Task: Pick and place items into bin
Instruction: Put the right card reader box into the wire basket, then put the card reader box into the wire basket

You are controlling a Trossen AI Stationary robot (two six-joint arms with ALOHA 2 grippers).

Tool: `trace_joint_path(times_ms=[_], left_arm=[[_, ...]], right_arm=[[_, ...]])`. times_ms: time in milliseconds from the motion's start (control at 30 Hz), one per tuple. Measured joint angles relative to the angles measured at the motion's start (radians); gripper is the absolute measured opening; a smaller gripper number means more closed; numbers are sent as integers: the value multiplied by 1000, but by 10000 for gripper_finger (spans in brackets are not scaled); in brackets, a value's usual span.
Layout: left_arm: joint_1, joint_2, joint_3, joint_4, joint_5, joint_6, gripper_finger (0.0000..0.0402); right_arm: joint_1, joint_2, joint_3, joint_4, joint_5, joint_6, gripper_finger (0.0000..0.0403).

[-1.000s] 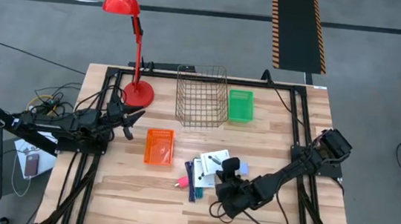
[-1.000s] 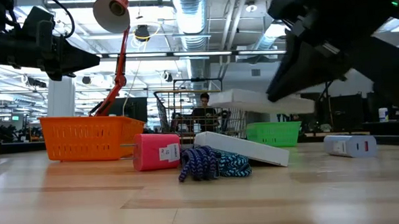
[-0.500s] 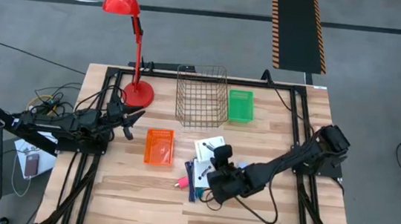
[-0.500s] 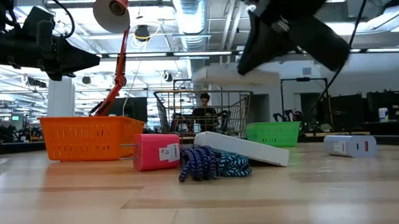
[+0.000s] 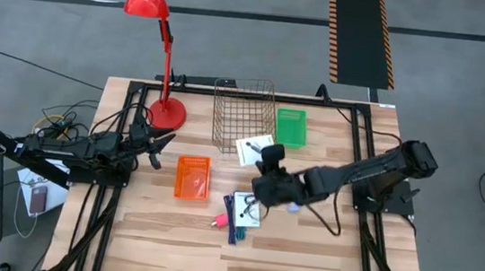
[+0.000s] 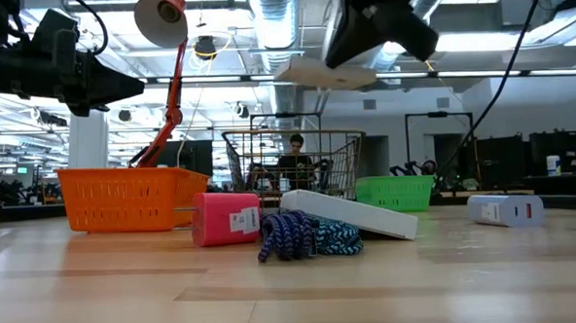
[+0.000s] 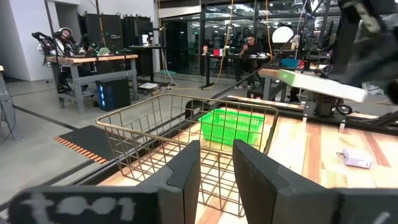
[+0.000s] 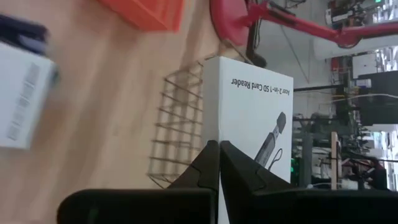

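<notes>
- Above the middle of the pale wood-plank surface (image 5: 321,243), toward its far edge, I see my right claw (image 5: 264,159) clenched on a flat white card-reader box (image 5: 254,148); its two dark fingers (image 8: 214,165) pinch the box's edge, and its printed face shows black lettering and a small device picture.
- The box hangs in the air, held roughly level and clear of the surface, just in front of the wire basket (image 5: 244,115), a boxy open grid of thin metal rods that stands near the middle of the far edge.
- Beside the basket, toward the far right corner, sits a small green plastic bin (image 5: 290,127) with slotted walls.
- An orange plastic bin (image 5: 192,176) of the same slotted make sits left of centre.
- Near the middle, toward the near edge, the remaining pieces lie bunched together: a second flat white box (image 5: 249,210) tipped up on a bundle of braided blue and teal cord (image 6: 306,235), with a small pink block (image 6: 226,218) bearing a white label just beside it.
- A small pale-blue piece (image 6: 504,209) lies apart, toward the right edge.
- A red desk lamp (image 5: 152,18) with a round base stands at the far left corner.
- My left claw (image 5: 159,148) waits over the left edge, its fingers slightly parted and holding nothing.
</notes>
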Motion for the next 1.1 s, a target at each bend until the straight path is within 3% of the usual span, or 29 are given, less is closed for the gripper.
trace_joint_path(times_ms=[333, 667, 1100], left_arm=[[0, 0, 0, 0, 0, 0, 82], [0, 0, 0, 0, 0, 0, 82], [0, 0, 0, 0, 0, 0, 82]], right_arm=[[-232, -11, 0, 152, -194, -239, 0], [-413, -11, 0, 264, -340, -362, 0], [-456, -9, -1, 358, -362, -345, 0]])
